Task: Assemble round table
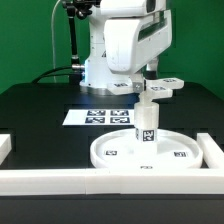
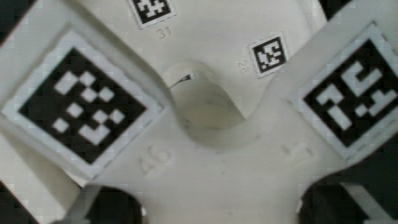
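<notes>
Exterior view: where's everything?
— Disc [image 1: 106, 151] at six o'clock on the black surface [image 1: 40, 110]; post [image 1: 147, 125] upright at its centre, cross [image 1: 165, 84] over its top.
— Jaws?
— Flanking the cross; gripping it.
— Advice?
— Keep the cross level, hub over post, press straight down. Smooth hard plastic may slip.

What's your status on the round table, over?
Gripper shut on cross-shaped piece, held above the post. Post upright in the round disc. Nothing seen in the way.
</notes>
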### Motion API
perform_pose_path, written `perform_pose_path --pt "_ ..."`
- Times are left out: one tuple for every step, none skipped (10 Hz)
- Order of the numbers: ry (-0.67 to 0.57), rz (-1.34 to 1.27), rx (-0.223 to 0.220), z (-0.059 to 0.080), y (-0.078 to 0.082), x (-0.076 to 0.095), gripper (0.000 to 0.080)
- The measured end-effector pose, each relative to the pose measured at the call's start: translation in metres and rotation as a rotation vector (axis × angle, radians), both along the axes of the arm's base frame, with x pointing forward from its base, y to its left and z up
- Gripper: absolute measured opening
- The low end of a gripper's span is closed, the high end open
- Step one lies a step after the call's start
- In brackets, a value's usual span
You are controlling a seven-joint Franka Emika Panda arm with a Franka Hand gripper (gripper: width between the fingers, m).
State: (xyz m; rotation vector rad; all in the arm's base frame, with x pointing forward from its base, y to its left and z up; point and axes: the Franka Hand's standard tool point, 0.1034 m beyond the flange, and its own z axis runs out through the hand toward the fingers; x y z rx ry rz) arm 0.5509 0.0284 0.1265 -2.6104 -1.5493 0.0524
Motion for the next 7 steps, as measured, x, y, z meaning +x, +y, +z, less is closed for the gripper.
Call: perform_pose_path --pt "0.003 -0.001 0.000 -0.001 0.000 -0.001 0.0442" --pt "0.006 0.001 0.000 -0.002 0.001 -0.002 0.0442" --pt "0.011 0.001 0.001 -0.005 0.002 -0.003 0.0442" --pt "0.014 0.003 0.001 -0.007 0.002 -0.004 0.0442" --pt "0.020 0.004 0.001 -0.011 0.002 -0.004 0.0442" --pt "0.027 0.004 0.003 -0.016 0.001 -0.004 0.0442" --pt "0.030 0.003 0.003 -0.019 0.000 -0.004 0.0442"
